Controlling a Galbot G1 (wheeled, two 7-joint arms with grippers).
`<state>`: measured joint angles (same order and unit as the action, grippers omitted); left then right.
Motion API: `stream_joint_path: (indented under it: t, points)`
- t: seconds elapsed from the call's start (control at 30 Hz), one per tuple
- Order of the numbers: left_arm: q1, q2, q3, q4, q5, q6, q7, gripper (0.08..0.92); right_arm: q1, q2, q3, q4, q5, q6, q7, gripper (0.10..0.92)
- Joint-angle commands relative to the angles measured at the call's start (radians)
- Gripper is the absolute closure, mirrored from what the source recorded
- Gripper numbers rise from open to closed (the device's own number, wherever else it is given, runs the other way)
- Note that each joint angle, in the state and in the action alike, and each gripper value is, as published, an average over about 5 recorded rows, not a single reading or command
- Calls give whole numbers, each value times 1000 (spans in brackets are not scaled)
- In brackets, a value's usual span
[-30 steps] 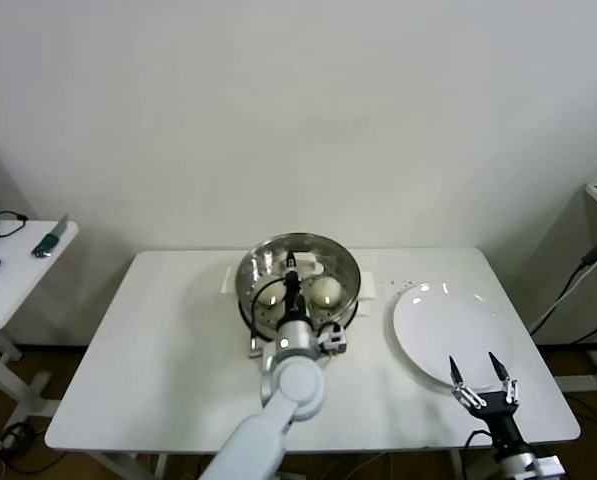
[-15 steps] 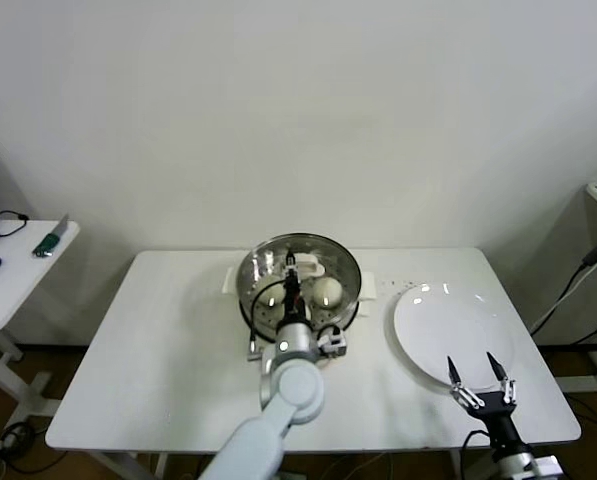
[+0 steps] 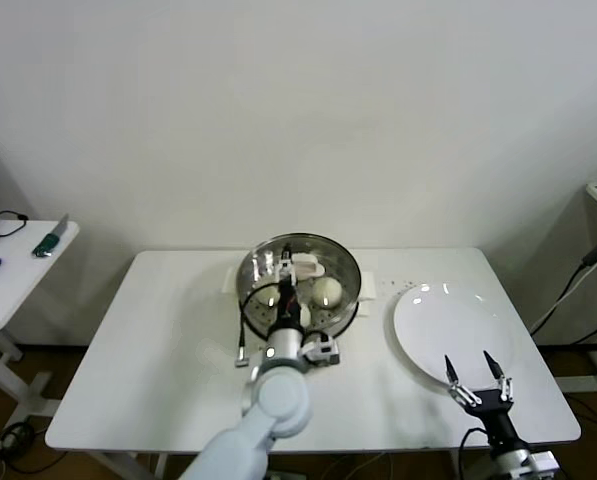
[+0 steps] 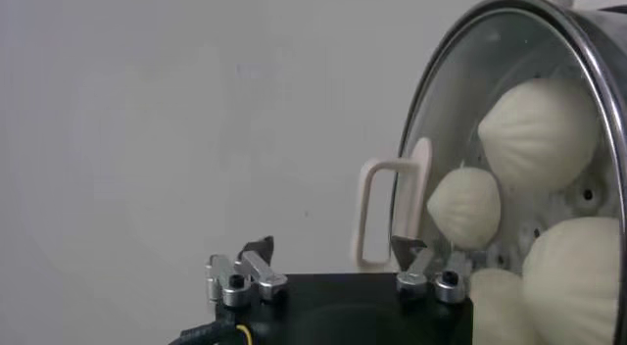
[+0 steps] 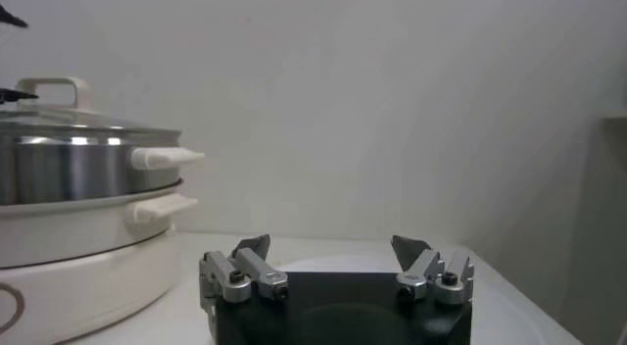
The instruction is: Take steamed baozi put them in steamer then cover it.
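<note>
The steamer [image 3: 350, 270] stands at the back middle of the table on its cream pot base [image 5: 78, 269]. The cover [image 4: 431, 102] lies on it, cream handle [image 4: 377, 215] up; in the right wrist view it sits flat on the steel basket [image 5: 69, 166]. Several white baozi [image 4: 539, 131] show under the glass, some also in the head view [image 3: 325, 290]. My left gripper [image 4: 331, 247] hovers over the cover, open, with the handle between its fingers but not gripped. My right gripper [image 3: 468, 360] is open and empty at the plate's near edge.
A flat white plate [image 3: 448, 315] lies on the table to the right of the steamer. A small side table [image 3: 18, 270] with tools stands at the far left. A cable [image 3: 578, 280] hangs past the table's right edge.
My left arm has shifted a little to the left over the steamer, and the cover's handle now shows beside its fingers. My right gripper has barely moved.
</note>
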<state>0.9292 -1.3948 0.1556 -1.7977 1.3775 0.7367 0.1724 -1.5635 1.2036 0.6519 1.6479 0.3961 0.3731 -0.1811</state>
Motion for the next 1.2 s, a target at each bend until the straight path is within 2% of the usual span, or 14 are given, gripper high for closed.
stream_joint_path:
  t: [0.03, 0.17, 0.37, 0.43, 0.57, 0.73, 0.93, 1.2]
  points:
    - [100, 116, -58, -244, -374, -38, -169, 236, 14, 13, -14, -4, -4, -22, 3, 203]
    - [183, 142, -166, -324, -570, -123, -275, 182, 22, 25, -20, -2, -5, -39, 6, 203]
    - [302, 168, -371, -418, -944, -236, -412, 177, 16, 26, -32, 30, 42, -71, 65, 203]
    - [354, 181, -461, -428, -1072, -298, -432, 177, 10, 21, -35, 47, 60, -82, 76, 203]
    - [481, 175, -648, -423, -1307, -424, -396, 177, 2, 12, -36, 63, 63, -66, 78, 203]
    - [613, 144, -789, -343, -1444, -668, -330, 177, 3, 8, -36, 58, 66, -47, 96, 203]
    - [705, 129, -829, -199, -1533, -870, -310, 177, 8, 9, -41, 52, 77, -37, 99, 203]
    - [740, 105, -777, -35, -1559, -1025, -309, 177, 7, 10, -38, 42, 68, -25, 101, 203]
